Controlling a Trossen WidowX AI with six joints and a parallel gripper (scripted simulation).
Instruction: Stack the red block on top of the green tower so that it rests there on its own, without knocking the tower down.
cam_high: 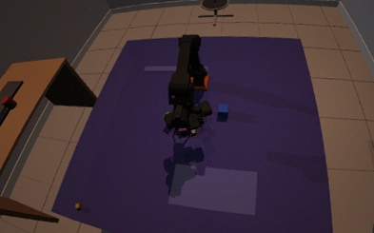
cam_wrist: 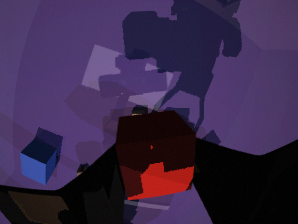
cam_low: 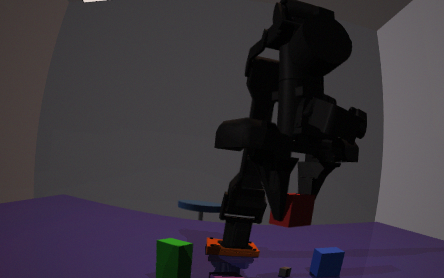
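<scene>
Taken from the left of the exterior view, the green tower (cam_high: 167, 114) (cam_low: 174, 257) stands upright with nothing on its top, its foot cut off by the lower edge; in the top view the arm covers all but a sliver of it, and the wrist view does not show it. Next along comes the orange base plate (cam_high: 204, 83) (cam_low: 213, 247) under the arm's foot. Right of that hangs the pincer (cam_high: 187, 122) (cam_low: 296, 206) (cam_wrist: 150, 143), pointing down and clamped on the red block (cam_low: 295, 212) (cam_wrist: 156, 147), which sits between the fingertips, off the ground and higher than the tower's top. Farthest right, and lower, is the blue block (cam_high: 223, 109) (cam_low: 327, 261) (cam_wrist: 39, 162), well apart from the red one. The step in hand looks to be the carry: the grasp is made, the placing is not. The next move calls for bringing the red block over the tower while keeping this height, then squaring it above the top face before a slow descent. Coming in low could clip the tower and tip it; letting go off-centre could send the block over the edge, so the fingers should part only once it sits flat.
</scene>
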